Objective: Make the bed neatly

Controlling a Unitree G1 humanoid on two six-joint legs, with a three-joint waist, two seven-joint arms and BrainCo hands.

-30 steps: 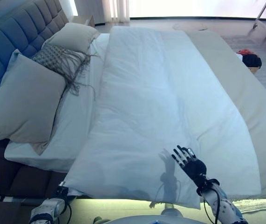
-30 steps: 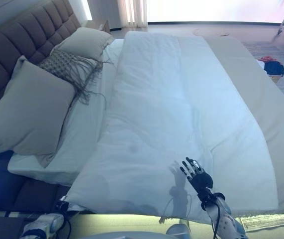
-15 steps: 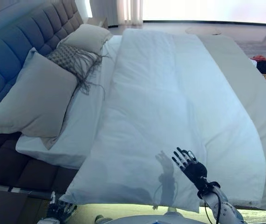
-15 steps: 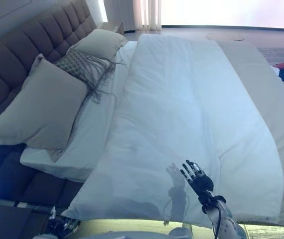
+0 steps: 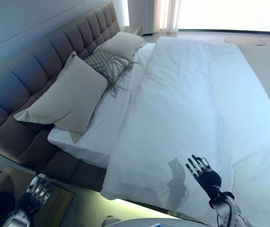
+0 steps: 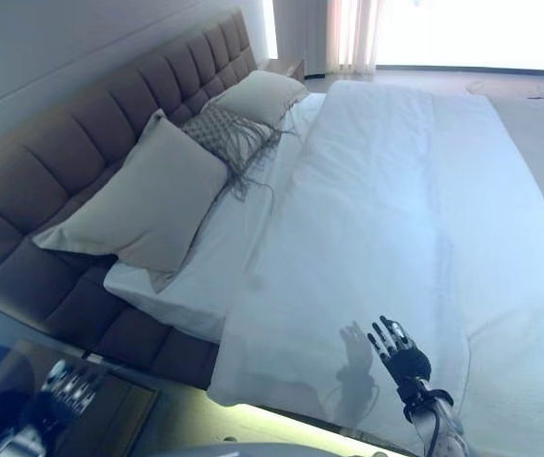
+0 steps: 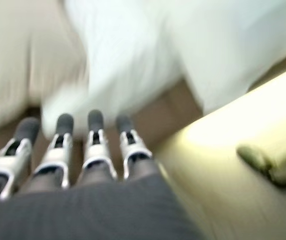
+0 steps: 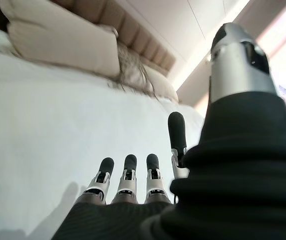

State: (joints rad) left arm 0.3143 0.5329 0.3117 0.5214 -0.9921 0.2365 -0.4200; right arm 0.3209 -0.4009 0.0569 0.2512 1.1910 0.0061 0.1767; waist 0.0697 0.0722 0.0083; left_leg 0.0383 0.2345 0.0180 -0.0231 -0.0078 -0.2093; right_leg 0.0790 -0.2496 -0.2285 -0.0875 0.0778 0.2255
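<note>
A white duvet [image 5: 191, 109] lies spread along the bed, its near corner hanging over the bed's side. At the head end a large beige pillow [image 5: 71, 97] leans on the headboard, with a grey fringed cushion [image 5: 104, 61] and a second beige pillow [image 5: 123, 45] behind it. My right hand [image 5: 204, 174] hovers open above the duvet near its front edge, fingers [image 8: 127, 175] straight, holding nothing. My left hand [image 5: 33, 193] is low at the bed's side by the near corner, fingers [image 7: 57, 145] straight and empty.
A brown tufted headboard [image 5: 45, 56] runs along the left. The white sheet [image 5: 94, 130] shows bare between the pillows and the duvet. A wooden nightstand [image 5: 2, 187] sits at the lower left under my left hand. A bright window is beyond the bed's far end.
The camera has swung toward the headboard, so the whole picture has shifted. My left hand now shows higher at the lower left. My right hand stays open over the duvet.
</note>
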